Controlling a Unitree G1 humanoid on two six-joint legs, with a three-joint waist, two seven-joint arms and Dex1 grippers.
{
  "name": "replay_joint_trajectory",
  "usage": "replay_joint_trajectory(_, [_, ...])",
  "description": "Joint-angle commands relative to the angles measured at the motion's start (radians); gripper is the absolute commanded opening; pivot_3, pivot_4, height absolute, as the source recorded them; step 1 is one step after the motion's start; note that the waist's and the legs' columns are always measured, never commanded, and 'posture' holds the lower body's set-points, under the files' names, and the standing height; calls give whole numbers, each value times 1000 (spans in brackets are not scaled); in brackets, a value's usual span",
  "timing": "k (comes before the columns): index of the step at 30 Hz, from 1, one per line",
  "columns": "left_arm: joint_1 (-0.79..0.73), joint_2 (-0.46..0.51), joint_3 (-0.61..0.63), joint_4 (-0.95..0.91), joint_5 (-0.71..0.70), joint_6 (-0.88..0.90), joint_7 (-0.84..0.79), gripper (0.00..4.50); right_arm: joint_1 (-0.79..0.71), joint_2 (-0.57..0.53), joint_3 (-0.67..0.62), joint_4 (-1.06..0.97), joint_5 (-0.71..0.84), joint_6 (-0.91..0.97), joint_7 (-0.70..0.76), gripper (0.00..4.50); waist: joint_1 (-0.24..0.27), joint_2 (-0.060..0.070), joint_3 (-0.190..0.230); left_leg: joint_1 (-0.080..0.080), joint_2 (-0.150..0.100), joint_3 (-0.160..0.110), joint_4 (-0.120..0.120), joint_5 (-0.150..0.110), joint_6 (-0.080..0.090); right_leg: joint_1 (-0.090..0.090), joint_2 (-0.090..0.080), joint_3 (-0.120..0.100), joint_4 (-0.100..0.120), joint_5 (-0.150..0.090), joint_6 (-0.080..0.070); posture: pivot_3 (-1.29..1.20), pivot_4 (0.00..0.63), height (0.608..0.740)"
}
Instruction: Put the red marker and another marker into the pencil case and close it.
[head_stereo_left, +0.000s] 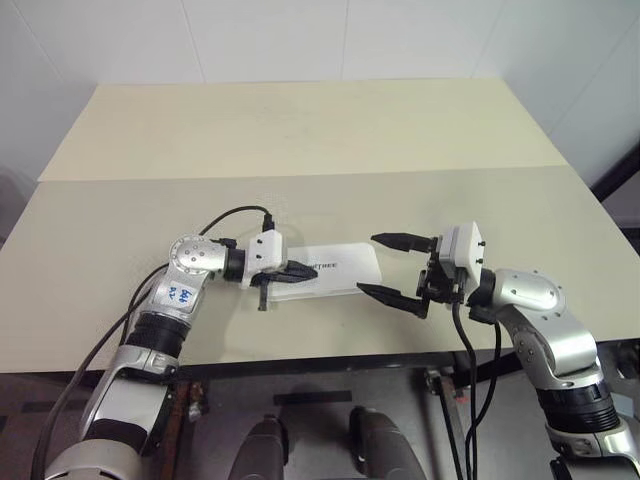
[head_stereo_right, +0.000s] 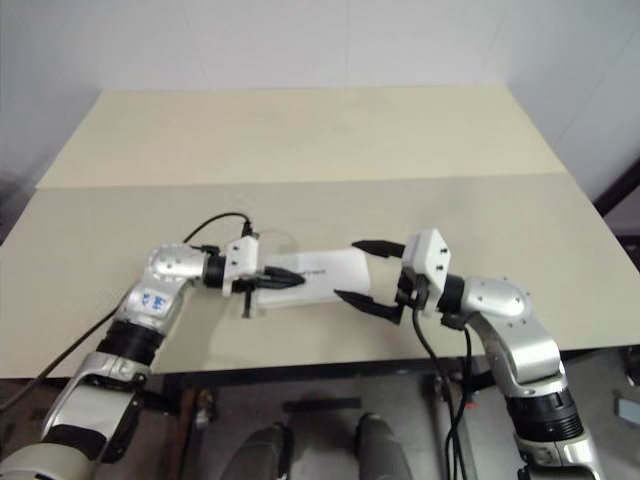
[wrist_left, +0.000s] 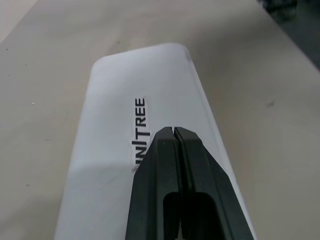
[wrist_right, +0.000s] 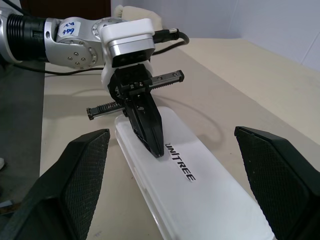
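The pencil case (head_stereo_left: 340, 268) lies closed on the table, a white case with dark UNITREE lettering (wrist_left: 141, 127) on its lid. My left gripper (head_stereo_left: 305, 270) is shut with nothing in it, and its tips sit on the lid beside the lettering, at the case's left part. My right gripper (head_stereo_left: 368, 264) stands open at the case's right end, one finger on the far side and one on the near side, apart from the case. In the right wrist view its fingers (wrist_right: 80, 170) frame the case (wrist_right: 200, 190) and the left gripper (wrist_right: 159, 150). The red marker and the other marker are out of view.
The beige table (head_stereo_left: 300, 130) has a seam (head_stereo_left: 300, 178) running across it behind the case. Its front edge (head_stereo_left: 300, 358) lies close below the case. A black cable (head_stereo_left: 235, 212) loops from my left wrist over the table.
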Motion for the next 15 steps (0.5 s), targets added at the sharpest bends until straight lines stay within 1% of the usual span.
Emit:
replay_joint_trajectory(1, [21,6,74,-83,-71,45,47,37,9,0,-20,-34,27,-11,8,4244,0,0,0,0,0,0,0,0,0,0,0,0,0,0,0,0,150,740])
replay_joint_trajectory(2, [37,14,101,-119,-120,74,28,37,10,-2,-23,-28,32,-10,15,4244,-1,0,0,-1,0,-1,0,0,0,0,0,0,0,0,0,0,150,740])
replay_joint_trajectory(4, [72,27,156,-198,-264,176,-48,37,11,-5,-28,-21,40,-9,24,4244,-4,0,0,-1,1,0,-1,0,0,-1,0,0,0,0,0,0,150,740])
replay_joint_trajectory(6, [98,46,191,-223,-276,174,-32,37,14,-9,-32,-10,39,-14,31,4244,-2,0,0,-1,2,0,-1,-1,0,-2,0,0,0,0,-1,0,150,740])
replay_joint_trajectory(7, [113,62,199,-232,-269,173,-26,424,16,-12,-35,-5,38,-16,34,4244,-2,0,0,-1,1,0,-1,-1,0,-2,0,-1,0,-1,-1,0,150,740])
replay_joint_trajectory(9, [135,78,216,-247,-263,144,-16,970,20,-19,-43,8,31,-33,43,4244,-2,0,0,-1,1,0,-1,-1,0,-2,0,0,0,-1,-1,0,150,740])
replay_joint_trajectory(12, [198,134,257,-292,-298,183,-33,1921,28,-26,-65,31,11,-83,46,4244,-1,0,0,-1,1,0,-1,-1,0,-1,-1,0,-1,-1,-1,0,150,740])
replay_joint_trajectory(13, [218,152,265,-306,-306,192,-39,2340,30,-28,-72,38,4,-98,46,4244,-2,0,0,-1,1,1,-1,-1,0,-1,-1,0,-1,-1,-1,0,150,740])
replay_joint_trajectory(15, [280,186,294,-345,-330,192,-57,2988,43,-46,-92,45,10,-100,52,4244,-3,0,0,-1,1,1,-1,-1,0,-1,-1,0,-1,-1,-1,0,150,740])
